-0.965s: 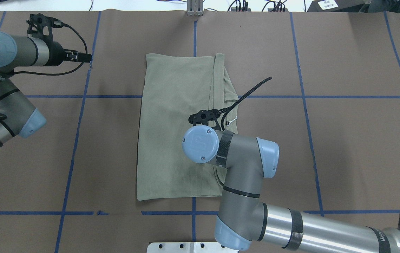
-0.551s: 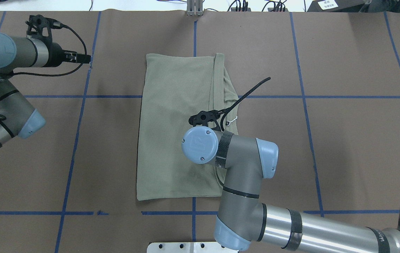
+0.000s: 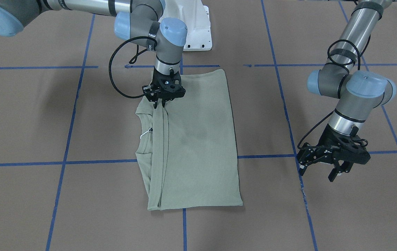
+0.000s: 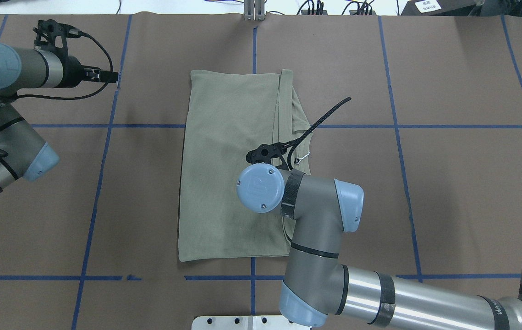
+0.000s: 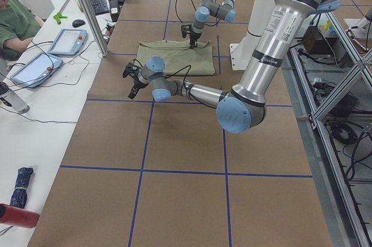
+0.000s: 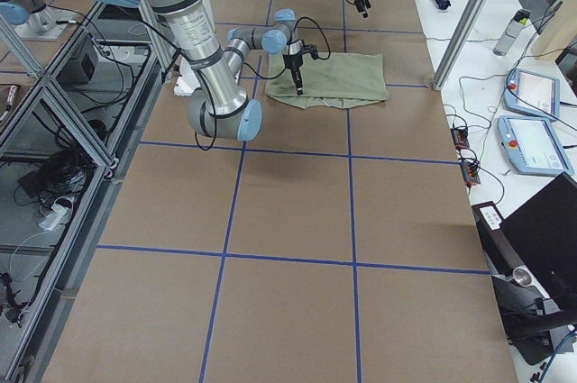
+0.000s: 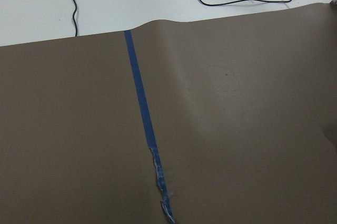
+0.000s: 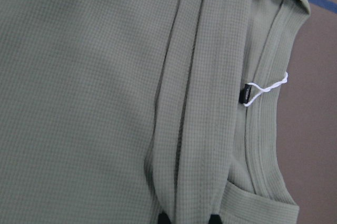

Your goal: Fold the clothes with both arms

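At the far left the left gripper (image 3: 318, 171) hangs with jaws open over the brown table (image 4: 448, 192) beside a blue tape line (image 4: 105, 151), well apart from the sage-green shirt (image 4: 228, 160) folded at centre, whose lengthwise fold the right gripper (image 3: 159, 103) pinches in its jaws beside the collar (image 8: 260, 129), under its black cable (image 4: 325, 117).

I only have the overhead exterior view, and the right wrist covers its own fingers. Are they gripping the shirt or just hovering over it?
Observer: Gripping. The front-facing view shows the right gripper down on the shirt, and the wrist view shows its fingers pinching a narrow folded strip beside the collar.
Reviewer: The left gripper is side-on for me. Open or shut?
Observer: Open. In the front-facing view the left gripper hangs spread wide above bare table paper, next to a blue tape line and clear of the shirt.
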Motion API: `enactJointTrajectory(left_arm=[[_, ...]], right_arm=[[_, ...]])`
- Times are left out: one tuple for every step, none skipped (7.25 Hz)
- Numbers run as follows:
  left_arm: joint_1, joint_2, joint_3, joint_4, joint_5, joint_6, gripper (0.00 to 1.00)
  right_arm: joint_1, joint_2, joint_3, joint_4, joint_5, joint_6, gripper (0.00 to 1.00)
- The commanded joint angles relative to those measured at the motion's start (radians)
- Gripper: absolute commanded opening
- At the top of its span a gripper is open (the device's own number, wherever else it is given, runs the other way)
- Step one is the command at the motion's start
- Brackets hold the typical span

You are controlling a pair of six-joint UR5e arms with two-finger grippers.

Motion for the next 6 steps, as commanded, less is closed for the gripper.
enactJointTrajectory(left_arm=[[0.000, 0.000, 0.000, 0.000, 0.000, 0.000, 1.00], [0.000, 0.000, 0.000, 0.000, 0.000, 0.000, 1.00], [0.000, 0.000, 0.000, 0.000, 0.000, 0.000, 1.00], [0.002, 0.000, 0.000, 0.000, 0.000, 0.000, 1.00], [0.002, 0.000, -0.001, 0.000, 0.000, 0.000, 1.00], [0.002, 0.000, -0.002, 0.000, 0.000, 0.000, 1.00]], right_arm=[[0.009, -0.012, 0.026, -0.010, 0.001, -0.019, 0.41], [0.012, -0.024, 0.036, -0.016, 0.001, -0.019, 0.42], [0.020, -0.053, 0.065, -0.018, 0.001, -0.019, 0.42], [0.021, -0.099, 0.107, -0.018, -0.001, -0.019, 0.41], [0.029, -0.131, 0.153, -0.038, 0.001, -0.019, 0.27], [0.032, -0.153, 0.183, -0.070, -0.002, -0.019, 0.21]])
